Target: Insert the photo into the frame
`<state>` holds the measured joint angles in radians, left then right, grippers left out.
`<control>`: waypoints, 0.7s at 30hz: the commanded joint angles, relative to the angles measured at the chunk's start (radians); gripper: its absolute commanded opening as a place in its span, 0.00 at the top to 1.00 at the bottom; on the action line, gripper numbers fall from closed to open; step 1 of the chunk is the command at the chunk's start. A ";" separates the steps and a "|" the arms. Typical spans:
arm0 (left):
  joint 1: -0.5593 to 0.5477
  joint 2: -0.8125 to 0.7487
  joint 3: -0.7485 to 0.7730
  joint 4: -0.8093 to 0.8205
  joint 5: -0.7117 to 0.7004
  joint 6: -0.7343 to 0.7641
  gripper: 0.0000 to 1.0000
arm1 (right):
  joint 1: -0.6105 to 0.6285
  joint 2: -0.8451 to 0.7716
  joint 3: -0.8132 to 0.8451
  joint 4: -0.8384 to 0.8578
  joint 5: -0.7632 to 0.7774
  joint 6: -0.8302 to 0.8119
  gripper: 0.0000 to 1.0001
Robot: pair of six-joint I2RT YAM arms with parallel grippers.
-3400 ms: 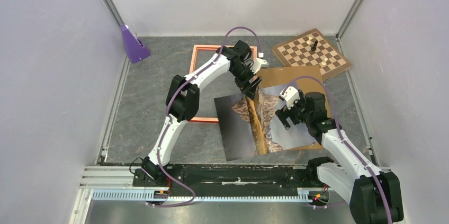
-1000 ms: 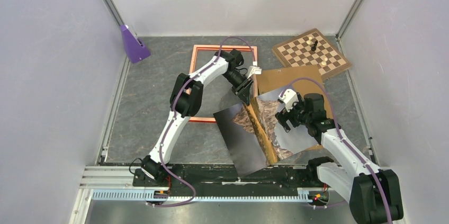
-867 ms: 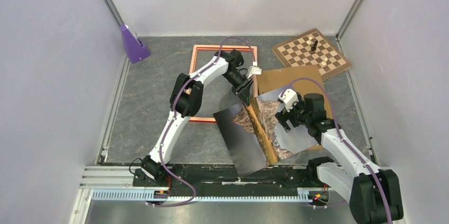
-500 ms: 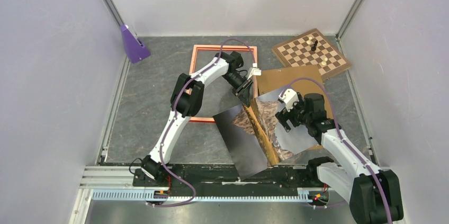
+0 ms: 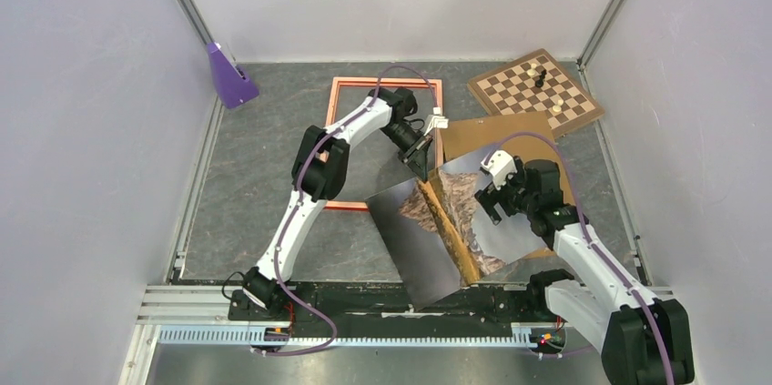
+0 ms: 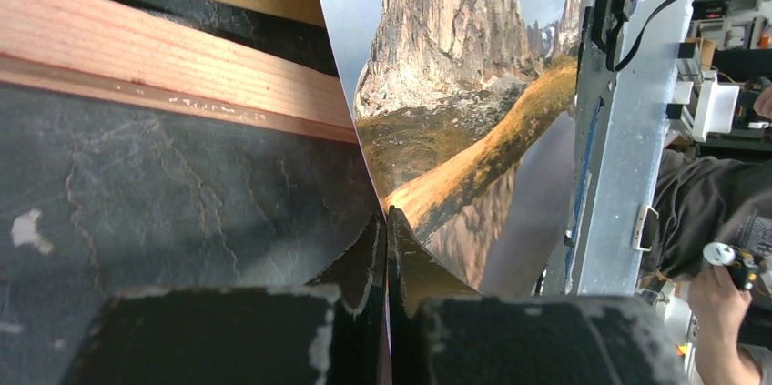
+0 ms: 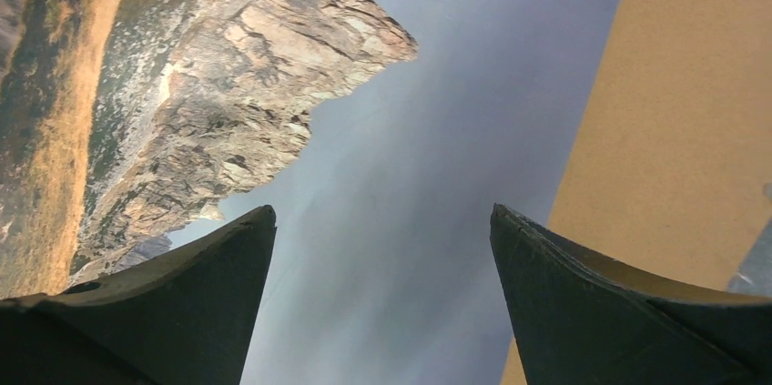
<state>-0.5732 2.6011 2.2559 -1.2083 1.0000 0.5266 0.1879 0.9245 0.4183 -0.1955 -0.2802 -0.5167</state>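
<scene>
Photo: The photo (image 5: 428, 248) is picture side up, out of the frame, on the right half of the table. It sits crooked. In your left wrist view you see its rocks and gold grass (image 6: 455, 85).
Photo's far corner: This corner is over the brown backing board, and your left gripper has hold of the middle of the photo's far edge.
Photo's right part: It lies over the brown backing board (image 5: 482, 135). In your right wrist view the grey sky (image 7: 382, 130) sits next to the brown board (image 7: 674, 112).
Photo's left corner: It is on the near bar of the frame.
Left gripper: Your left gripper (image 5: 421, 156) has its fingers pressed together on the thin edge of the photo (image 6: 387, 230).
Right gripper: Your right gripper (image 5: 490, 206) is over the right part of the photo with its fingers spread wide (image 7: 382, 212). You cannot tell if they touch the paper.
Frame: The frame (image 5: 360, 81) lies flat at the far middle of the table. Your left arm reaches across it. Its wood bar (image 6: 164, 66) shows close up in your left wrist view.
Table: The table (image 5: 246, 176) is dark grey like stone.
Chessboard: The chessboard (image 5: 537, 94) is in the far right corner with a few pieces on it, next to the backing board.
Purple thing: A purple thing (image 5: 229, 75) stands in the far left corner.
</scene>
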 commanded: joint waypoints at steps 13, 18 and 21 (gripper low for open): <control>0.024 -0.420 0.199 -0.036 -0.438 -0.227 0.98 | 0.005 0.092 0.516 -0.010 0.101 0.304 0.03; 0.023 -0.518 0.242 0.015 -0.646 -0.301 0.98 | 0.008 0.189 0.659 0.017 -0.019 0.454 0.03; 0.020 -0.588 0.240 0.068 -0.773 -0.333 0.98 | 0.022 0.260 0.744 0.034 -0.070 0.515 0.05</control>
<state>-0.5529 2.1155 2.4645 -1.2171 0.4526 0.2905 0.1913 1.1156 1.0527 -0.2104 -0.2558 -0.1375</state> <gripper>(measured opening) 0.033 0.960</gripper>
